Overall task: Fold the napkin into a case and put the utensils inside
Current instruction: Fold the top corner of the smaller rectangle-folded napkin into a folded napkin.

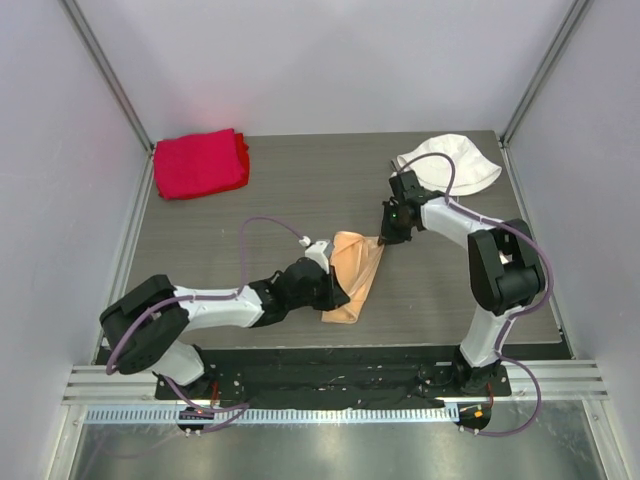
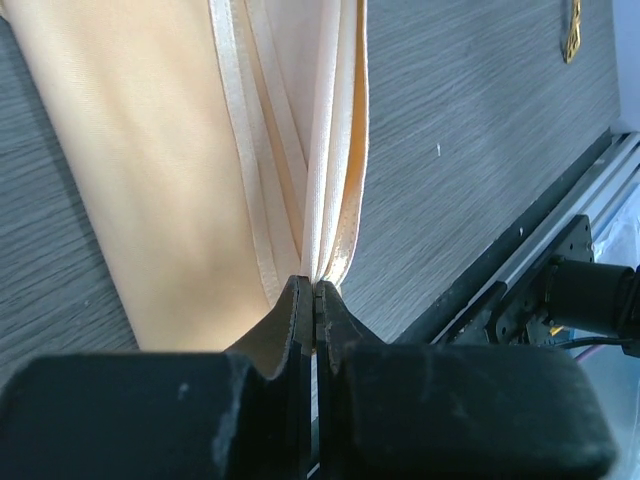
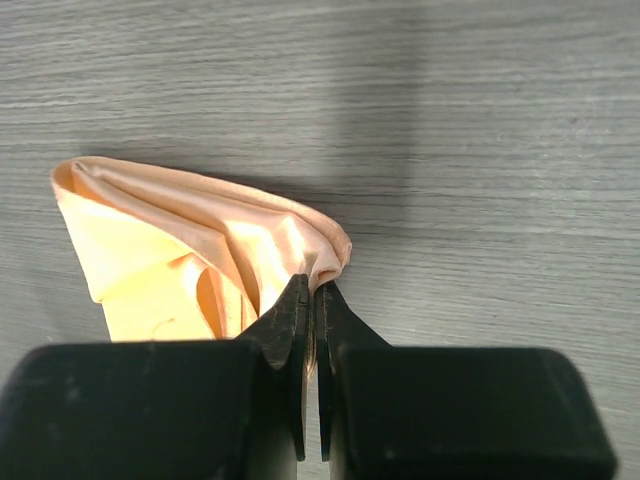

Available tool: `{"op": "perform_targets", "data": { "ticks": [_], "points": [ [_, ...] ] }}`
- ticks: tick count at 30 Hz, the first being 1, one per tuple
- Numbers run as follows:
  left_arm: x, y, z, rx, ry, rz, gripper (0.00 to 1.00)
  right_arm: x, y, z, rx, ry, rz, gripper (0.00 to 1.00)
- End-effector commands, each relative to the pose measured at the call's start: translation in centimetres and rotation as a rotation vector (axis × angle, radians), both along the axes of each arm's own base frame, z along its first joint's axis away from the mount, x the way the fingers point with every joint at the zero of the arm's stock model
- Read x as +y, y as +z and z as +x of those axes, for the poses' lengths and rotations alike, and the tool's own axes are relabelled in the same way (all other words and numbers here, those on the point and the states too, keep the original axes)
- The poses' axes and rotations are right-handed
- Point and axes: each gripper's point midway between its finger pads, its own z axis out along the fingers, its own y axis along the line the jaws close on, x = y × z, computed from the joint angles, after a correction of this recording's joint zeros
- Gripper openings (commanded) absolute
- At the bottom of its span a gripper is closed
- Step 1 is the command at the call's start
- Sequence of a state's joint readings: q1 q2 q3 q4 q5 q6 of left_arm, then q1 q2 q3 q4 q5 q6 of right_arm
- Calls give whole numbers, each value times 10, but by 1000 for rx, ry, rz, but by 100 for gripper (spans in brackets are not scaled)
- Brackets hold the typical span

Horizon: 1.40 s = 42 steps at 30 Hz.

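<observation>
Left end effector (image 2: 315, 290): clenched, fingers pressed flat together with no gap showing. It pinched the napkin (image 2: 150, 150) where several hemmed edges ran down and met at the fingertips. The layers fanned out and away from the pinch across the table (image 2: 480, 150).

Right end effector (image 3: 312, 290): also clenched, jaws shut tight on a bunched corner of the napkin (image 3: 170, 250). From that pinch the cloth rose in soft creased folds and spread off to one side, its far edge lying on the table (image 3: 450, 120).

From the top view, the napkin (image 1: 355, 275) lay near the middle of the table (image 1: 300, 190), folded into a long narrow shape set at a slant. The right end effector (image 1: 383, 240) gripped its far upper corner. The left end effector (image 1: 333, 288) gripped the hemmed edges on its right side, near the front end. Both arms met at the napkin, one on each side of it.

Whether the folds had formed a closed pocket could not be told; the layers looked loose and partly lifted at both pinches.

Other items: a red cloth (image 1: 200, 162) lay well apart from the napkin, beyond it and to the left. A white hat (image 1: 455, 160) lay beyond the napkin to the right, behind the right arm's wrist.
</observation>
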<state>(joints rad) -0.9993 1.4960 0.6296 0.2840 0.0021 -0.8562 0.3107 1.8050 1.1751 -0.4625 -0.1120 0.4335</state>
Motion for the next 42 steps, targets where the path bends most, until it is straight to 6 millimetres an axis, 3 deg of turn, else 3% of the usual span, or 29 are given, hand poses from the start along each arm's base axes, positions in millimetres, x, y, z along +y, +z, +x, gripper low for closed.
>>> {"op": "perform_targets", "data": {
  "ticks": [1, 9, 14, 19, 20, 21, 27, 31, 33, 34, 37, 38, 41, 42],
  "points": [
    [9, 12, 6, -53, 42, -16, 0, -9, 38, 26, -131, -25, -126, 5],
    [48, -8, 5, -66, 134, 79, 0, 9, 49, 31, -135, -30, -158, 5],
    [61, -19, 2, -49, 174, 99, 0, 23, 48, 33, -121, -21, -144, 16],
    [75, -28, 2, -54, 212, 128, 0, 37, 48, 34, -104, -8, -86, 15],
    [75, -27, 2, -58, 207, 126, 0, 39, 47, 35, -101, -6, -76, 11],
    [74, -24, 2, -61, 202, 114, 0, 42, 44, 36, -95, -2, -69, 1],
    [51, -2, -7, -85, 76, 29, 0, 53, 38, 37, -68, 16, -4, 1],
    [43, 9, -9, -87, 49, -11, 0, 41, 49, 33, -102, 0, -20, 26],
    [45, 10, -7, -94, 62, -12, 0, 30, 47, 28, -112, -19, -63, 33],
    [45, 9, -7, -94, 61, -8, 0, 27, 53, 26, -129, -19, -65, 43],
    [42, 11, -9, -91, 47, -20, 0, 21, 44, 12, -106, -13, -81, 60],
    [41, 9, -9, -82, 44, -16, 0, 17, 39, 4, -94, -12, -84, 70],
    [39, 8, -11, -72, 42, -25, 0, 18, 26, -7, -63, -30, -53, 79],
    [40, 6, -11, -68, 42, -23, 0, 30, 25, -13, -42, -6, 10, 80]
  ]
}}
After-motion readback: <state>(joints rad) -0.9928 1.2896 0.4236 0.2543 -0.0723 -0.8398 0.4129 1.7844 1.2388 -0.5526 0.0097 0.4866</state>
